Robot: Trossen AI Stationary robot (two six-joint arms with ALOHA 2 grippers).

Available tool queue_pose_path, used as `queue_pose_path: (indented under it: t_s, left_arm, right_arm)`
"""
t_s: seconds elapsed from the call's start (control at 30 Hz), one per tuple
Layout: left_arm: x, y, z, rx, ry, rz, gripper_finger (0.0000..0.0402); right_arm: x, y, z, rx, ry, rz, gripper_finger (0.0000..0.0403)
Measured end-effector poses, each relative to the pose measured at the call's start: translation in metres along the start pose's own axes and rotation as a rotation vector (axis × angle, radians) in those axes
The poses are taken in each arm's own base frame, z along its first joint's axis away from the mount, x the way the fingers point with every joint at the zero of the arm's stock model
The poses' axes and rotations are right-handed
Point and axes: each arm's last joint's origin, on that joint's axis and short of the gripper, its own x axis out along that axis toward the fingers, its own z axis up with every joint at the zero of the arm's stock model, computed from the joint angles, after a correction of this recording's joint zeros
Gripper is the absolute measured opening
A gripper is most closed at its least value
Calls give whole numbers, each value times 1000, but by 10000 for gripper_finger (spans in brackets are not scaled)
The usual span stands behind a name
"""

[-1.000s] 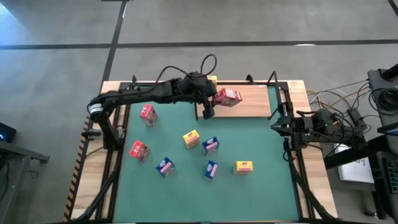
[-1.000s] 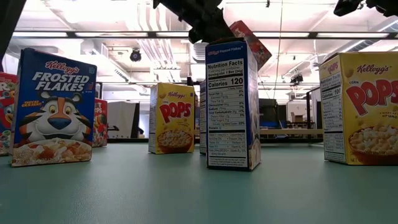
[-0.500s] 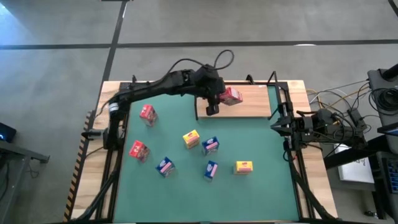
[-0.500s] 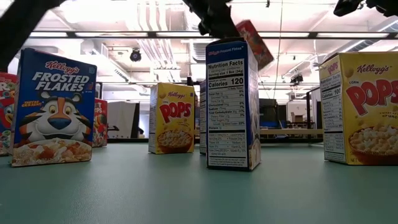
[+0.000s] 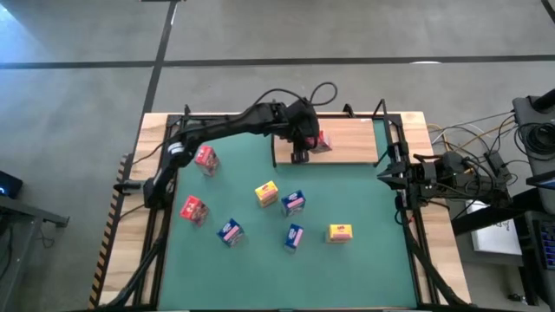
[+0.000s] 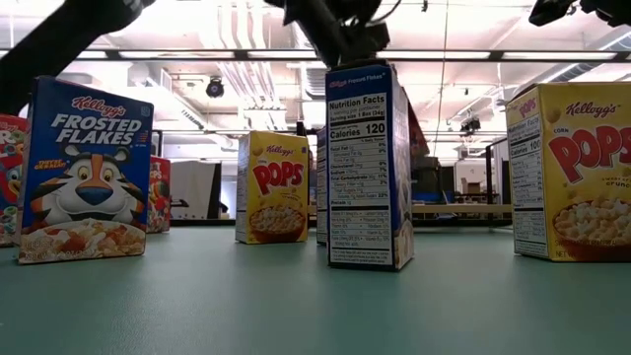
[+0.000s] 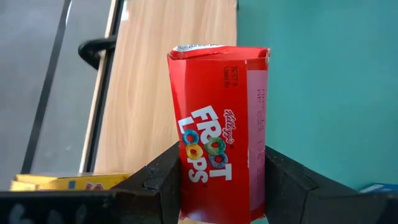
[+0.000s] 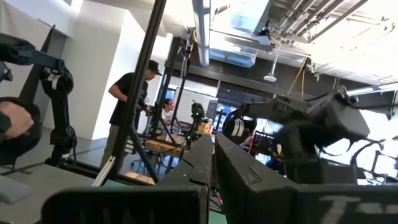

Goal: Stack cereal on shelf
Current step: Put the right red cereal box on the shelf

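Froot Loops box (image 7: 217, 162) clamped between left gripper (image 7: 221, 186) fingers

Green mat (image 5: 260, 251) covers my work area, set on a light-wood table (image 5: 438, 269) whose bare edge shows along both sides. Black frame rails (image 5: 156, 234) run down the table's left and right margins. Grey concrete floor (image 5: 286, 43) beyond the far edge, crossed by dark seam lines. Tangle of loose cables (image 5: 473, 139) and dark equipment (image 5: 538, 113) off the right side. In the room behind: a person (image 8: 134, 106) in a dark shirt and cap standing among stands; ceiling ducts and lights (image 6: 227, 79) overhead.
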Motion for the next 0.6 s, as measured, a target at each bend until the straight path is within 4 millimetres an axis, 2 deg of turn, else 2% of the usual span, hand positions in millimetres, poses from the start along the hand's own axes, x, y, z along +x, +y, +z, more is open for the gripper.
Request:
queue_pose_path:
  t_s: [0.4, 0.6]
  left_arm:
    - [30, 2, -9, -60, 31, 0, 155]
    - [38, 8, -11, -78, 38, 7, 175]
  right_arm:
    - [0, 0, 0, 8, 0, 0, 11]
    - [0, 0, 0, 8, 1, 0, 11]
